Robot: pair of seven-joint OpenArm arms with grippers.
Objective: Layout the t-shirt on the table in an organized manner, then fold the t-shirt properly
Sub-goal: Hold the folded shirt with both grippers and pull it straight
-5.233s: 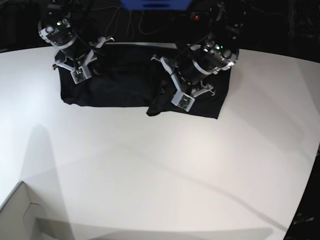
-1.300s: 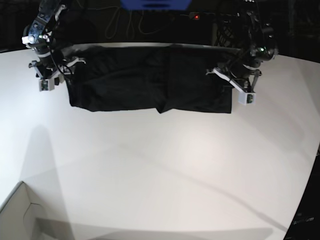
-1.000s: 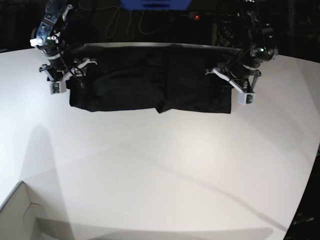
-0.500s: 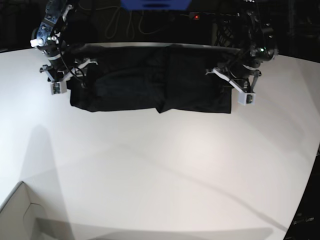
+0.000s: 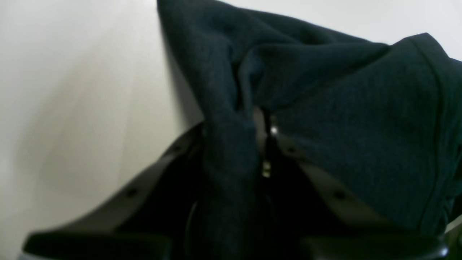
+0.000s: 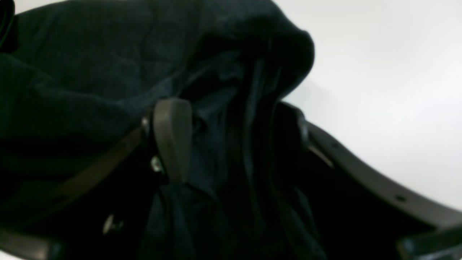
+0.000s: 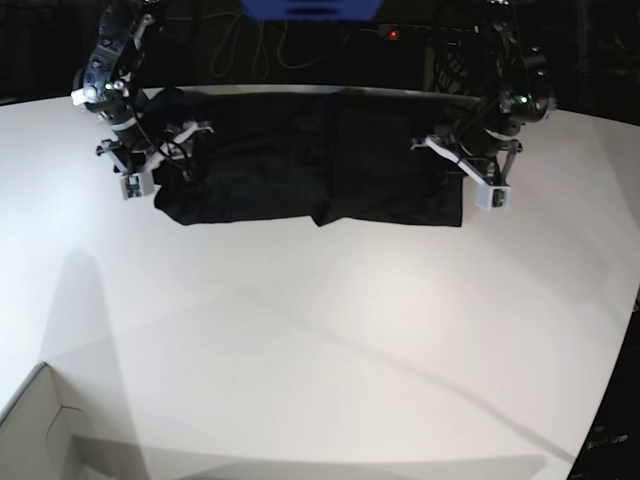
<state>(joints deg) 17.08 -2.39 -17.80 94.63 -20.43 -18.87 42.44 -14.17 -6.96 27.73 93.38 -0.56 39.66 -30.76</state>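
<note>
Both claws (image 5: 252, 144) (image 6: 231, 141) on t-shirt (image 7: 300, 160) edges

Beyond the far edge of my workspace everything drops into darkness, a black backdrop (image 7: 300, 60) where I can make out little. Thin pale cables (image 7: 240, 45) loop down across it near the middle. A blue panel (image 7: 312, 8) sits at the very top, cut off by the frame, and just to its right a small red light (image 7: 393, 34) glows. Down in the near left corner is the pale corner of a cardboard box (image 7: 35, 430). Soft grey shadows (image 7: 300, 320) run diagonally across the bright surface; the lighting seems to come from overhead, though I cannot see its source.
</note>
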